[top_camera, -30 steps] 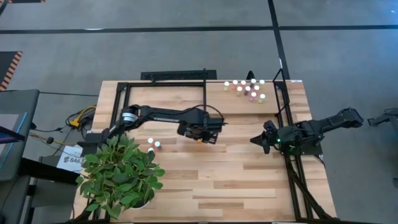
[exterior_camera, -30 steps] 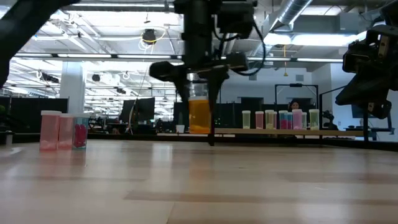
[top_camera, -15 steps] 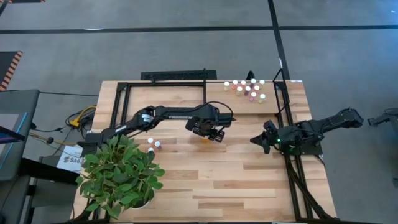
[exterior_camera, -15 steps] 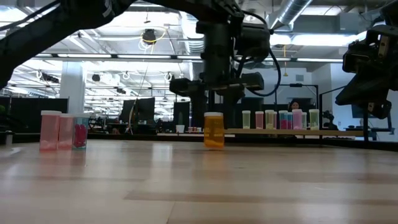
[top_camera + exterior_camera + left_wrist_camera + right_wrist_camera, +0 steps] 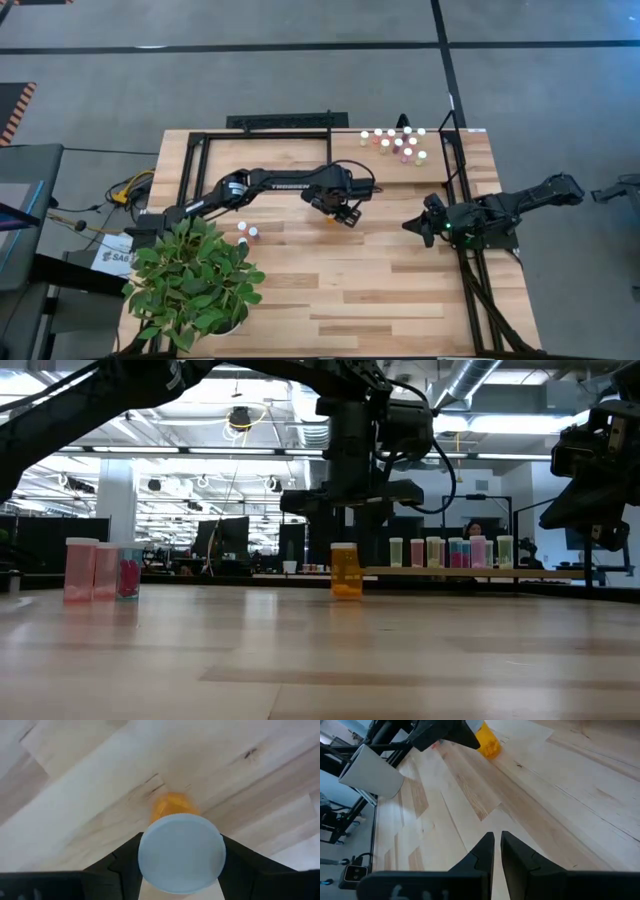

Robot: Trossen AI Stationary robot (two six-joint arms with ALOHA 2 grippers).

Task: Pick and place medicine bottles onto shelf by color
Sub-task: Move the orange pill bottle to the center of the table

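Holding my left gripper [image 5: 347,510] just above the orange bottle [image 5: 346,570], fingers either side of its white cap, gripping it; bottle stands upright on the tabletop [image 5: 380,290]. Beyond bottle: vial cluster [image 5: 397,143] at far corner. Right gripper [image 5: 424,226] shut, empty, well right of bottle.

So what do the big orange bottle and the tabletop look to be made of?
Orange bottle: probably translucent plastic, since light glows through its amber body; its cap looks like matte white plastic. Tabletop: light wood planks with visible grain, seams and small knots, with a smooth, faintly glossy finish.
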